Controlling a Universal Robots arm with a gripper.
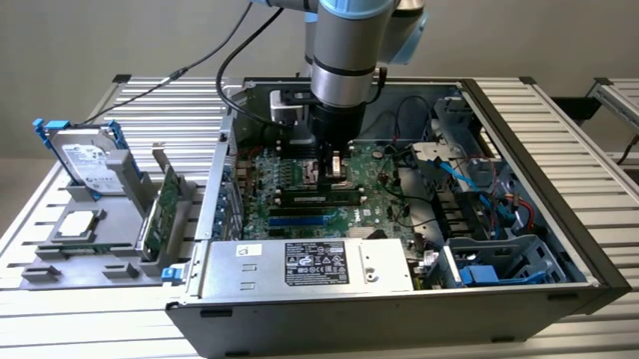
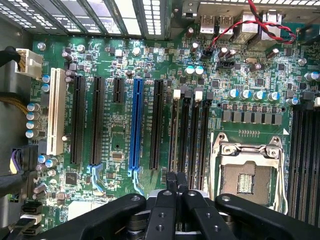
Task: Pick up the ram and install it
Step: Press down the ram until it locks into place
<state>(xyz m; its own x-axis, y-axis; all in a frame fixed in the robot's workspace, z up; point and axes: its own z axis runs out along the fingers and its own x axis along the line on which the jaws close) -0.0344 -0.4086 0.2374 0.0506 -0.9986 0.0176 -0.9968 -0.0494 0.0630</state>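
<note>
The claw [image 2: 176, 181] is clenched over the motherboard [image 2: 125, 150]; the ram [image 1: 319, 199], seated in a slot, looks light, stiff, fragile, best held by its long edges

CPU socket [image 2: 247, 172] partly behind pincer [image 2: 176, 181]
</note>
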